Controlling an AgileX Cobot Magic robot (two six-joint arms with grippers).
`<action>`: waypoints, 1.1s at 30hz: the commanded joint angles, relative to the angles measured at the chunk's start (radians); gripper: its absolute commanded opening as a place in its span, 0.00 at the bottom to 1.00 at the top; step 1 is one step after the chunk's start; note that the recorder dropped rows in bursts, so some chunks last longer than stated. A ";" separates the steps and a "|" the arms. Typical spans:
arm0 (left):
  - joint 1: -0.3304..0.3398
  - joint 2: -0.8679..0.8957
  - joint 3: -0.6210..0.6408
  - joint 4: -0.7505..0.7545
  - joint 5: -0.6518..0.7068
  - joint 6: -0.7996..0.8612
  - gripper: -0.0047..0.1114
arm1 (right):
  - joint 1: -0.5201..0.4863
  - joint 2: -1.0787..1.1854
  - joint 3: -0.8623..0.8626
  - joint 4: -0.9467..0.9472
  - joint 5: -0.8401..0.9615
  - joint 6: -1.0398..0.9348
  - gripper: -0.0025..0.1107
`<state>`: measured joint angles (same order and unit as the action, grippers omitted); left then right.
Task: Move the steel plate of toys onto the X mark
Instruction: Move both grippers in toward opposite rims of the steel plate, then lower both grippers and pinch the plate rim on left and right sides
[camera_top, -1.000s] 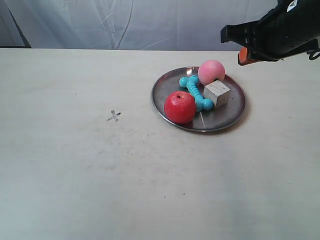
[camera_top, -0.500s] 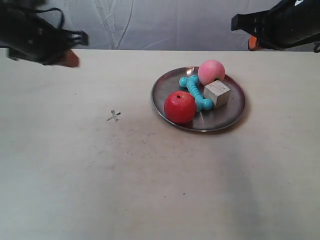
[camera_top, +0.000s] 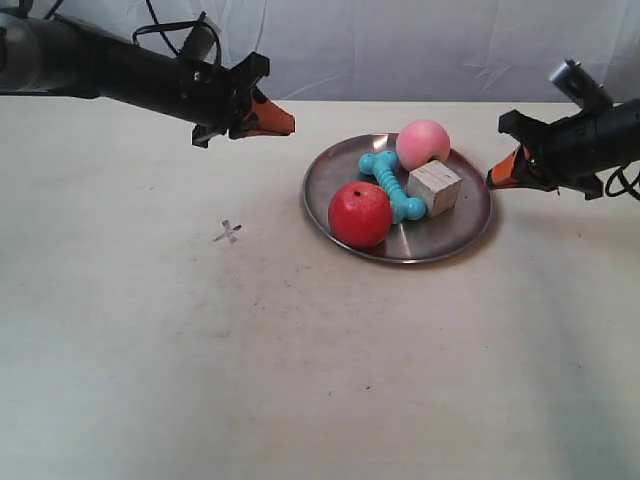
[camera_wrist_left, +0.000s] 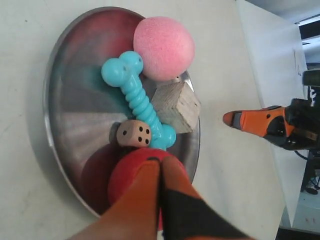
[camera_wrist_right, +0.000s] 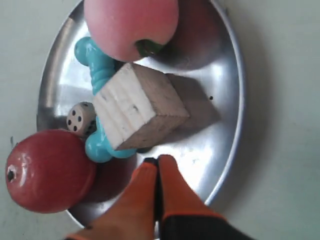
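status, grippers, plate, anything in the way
Left gripper shut, right gripper shut, both empty. Steel plate not yet on X mark. Nothing lies between.

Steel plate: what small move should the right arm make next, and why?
Probably open the right gripper and lower it to the plate rim beside the cube. Its jaws are shut and hold nothing, its tips hang near that rim, and the plate lies apart from the X mark, so a grasp seems to come first.
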<state>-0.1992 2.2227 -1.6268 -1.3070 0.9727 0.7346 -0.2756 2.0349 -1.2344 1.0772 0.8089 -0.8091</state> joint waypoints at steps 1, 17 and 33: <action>-0.001 0.059 -0.030 -0.017 0.037 0.006 0.04 | -0.032 0.087 -0.057 0.029 0.078 -0.053 0.02; -0.001 0.115 -0.030 0.158 -0.010 -0.062 0.27 | -0.068 0.086 -0.090 -0.064 0.016 0.074 0.09; -0.051 0.215 -0.035 0.037 -0.130 -0.130 0.50 | -0.062 0.095 -0.090 -0.077 -0.032 0.102 0.41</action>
<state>-0.2246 2.4136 -1.6563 -1.2522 0.8452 0.6054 -0.3347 2.1264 -1.3179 1.0105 0.7876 -0.7063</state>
